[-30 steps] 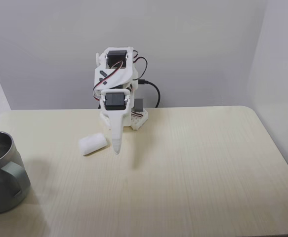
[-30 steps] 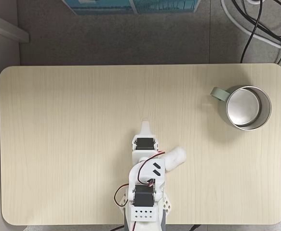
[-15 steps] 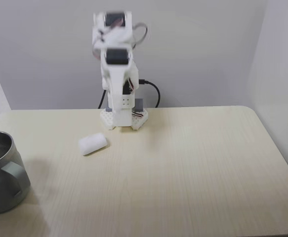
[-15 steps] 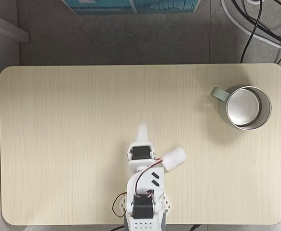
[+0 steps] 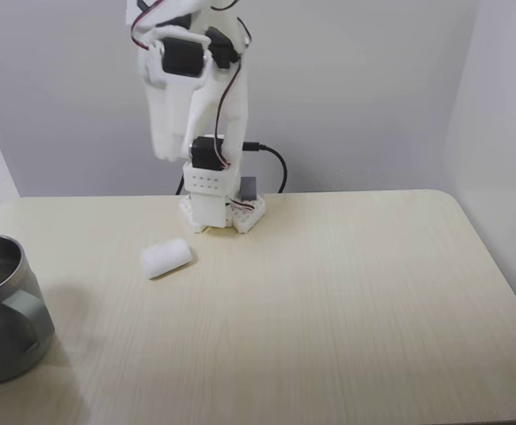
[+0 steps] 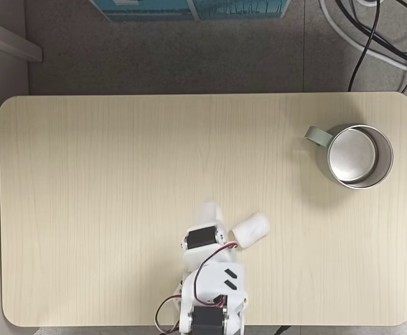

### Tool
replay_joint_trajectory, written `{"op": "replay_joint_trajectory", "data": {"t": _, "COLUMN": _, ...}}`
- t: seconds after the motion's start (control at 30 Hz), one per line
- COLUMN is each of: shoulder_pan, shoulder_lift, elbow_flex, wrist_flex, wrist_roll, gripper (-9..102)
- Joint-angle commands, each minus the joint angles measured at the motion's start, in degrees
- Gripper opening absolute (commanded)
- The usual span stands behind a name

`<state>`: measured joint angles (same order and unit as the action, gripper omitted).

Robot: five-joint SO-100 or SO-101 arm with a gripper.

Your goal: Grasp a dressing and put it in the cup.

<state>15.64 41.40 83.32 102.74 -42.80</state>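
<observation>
The dressing, a small white soft roll, lies on its side on the pale wood table in both fixed views; from above the dressing sits just right of the arm. The grey-green metal cup stands upright at the table's left edge, and in the view from above the cup is at the far right with its steel inside bare. My gripper hangs high in the air above and behind the dressing, fingers together and holding nothing. Seen from above, the gripper is blurred, just left of the dressing.
The arm's white base stands at the back edge of the table. A black cable runs behind it. Beyond the table's far edge are a blue box and several floor cables.
The arm has swung up from a low pose with its tip near the table beside the dressing to a raised, folded pose. The dressing and the cup have not moved.
</observation>
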Motion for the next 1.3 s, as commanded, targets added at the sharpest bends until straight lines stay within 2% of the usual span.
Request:
{"op": "replay_joint_trajectory", "data": {"t": 0.0, "shoulder_pan": 6.4, "shoulder_lift": 1.8, "elbow_flex": -2.8, "wrist_flex": 2.1, "wrist_roll": -6.8, "gripper": 20}}
{"op": "replay_joint_trajectory", "data": {"t": 0.17, "shoulder_pan": 11.4, "shoulder_lift": -0.6, "elbow_flex": -16.3, "wrist_flex": -0.4, "wrist_roll": -16.2, "gripper": 23}}
{"op": "replay_joint_trajectory", "data": {"t": 0.4, "shoulder_pan": 21.0, "shoulder_lift": -5.3, "elbow_flex": -41.9, "wrist_flex": -15.1, "wrist_roll": -26.6, "gripper": 25}}
{"op": "replay_joint_trajectory", "data": {"t": 0.67, "shoulder_pan": 26.5, "shoulder_lift": -5.3, "elbow_flex": -56.7, "wrist_flex": -29.4, "wrist_roll": -30.8, "gripper": 26}}
{"op": "replay_joint_trajectory", "data": {"t": 0.83, "shoulder_pan": 26.1, "shoulder_lift": -4.6, "elbow_flex": -62.1, "wrist_flex": -35.7, "wrist_roll": -30.8, "gripper": 27}}
{"op": "replay_joint_trajectory", "data": {"t": 1.27, "shoulder_pan": 24.9, "shoulder_lift": 13.4, "elbow_flex": -56.0, "wrist_flex": -40.4, "wrist_roll": -28.5, "gripper": 25}}
